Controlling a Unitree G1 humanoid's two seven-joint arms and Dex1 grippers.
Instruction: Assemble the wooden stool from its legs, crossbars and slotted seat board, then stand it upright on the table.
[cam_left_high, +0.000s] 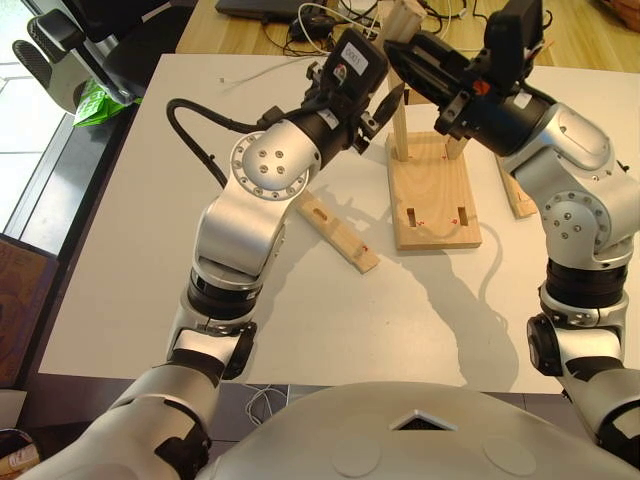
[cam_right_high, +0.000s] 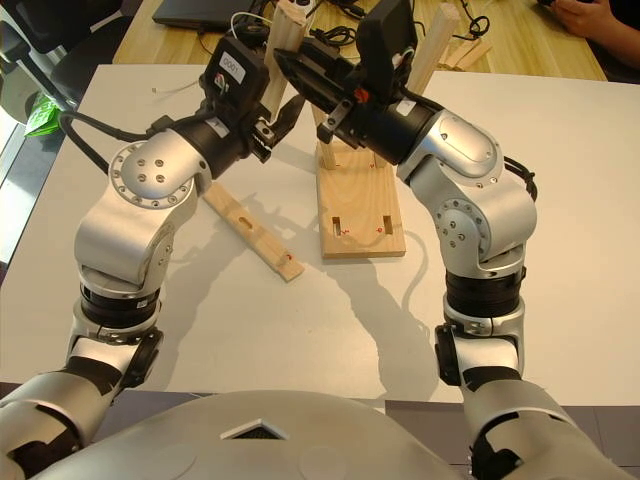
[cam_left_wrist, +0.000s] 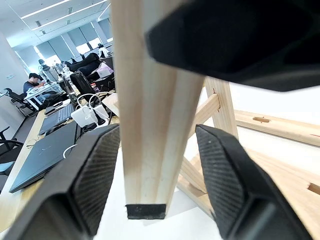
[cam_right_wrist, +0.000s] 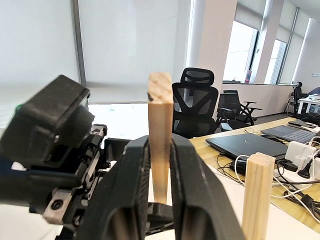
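Observation:
The slotted seat board (cam_left_high: 432, 205) lies flat on the white table (cam_left_high: 150, 250), with two wooden legs rising from its far end. My right gripper (cam_right_wrist: 160, 170) is shut on the upper part of a separate wooden piece held in the air, just below its top end. My left gripper (cam_left_wrist: 150, 185) is open lower on the same piece, with a finger (cam_left_wrist: 95, 175) on each side and gaps between. Both legs stand free beside it. A slotted crossbar (cam_left_high: 338, 232) lies loose on the table left of the board.
Another wooden piece (cam_left_high: 517, 190) lies right of the seat board, partly under my right arm. A wooden desk with a laptop (cam_right_high: 195, 12), cables and more wooden parts (cam_right_high: 465, 55) borders the table's far edge. A black cable (cam_left_high: 195, 135) loops beside my left arm.

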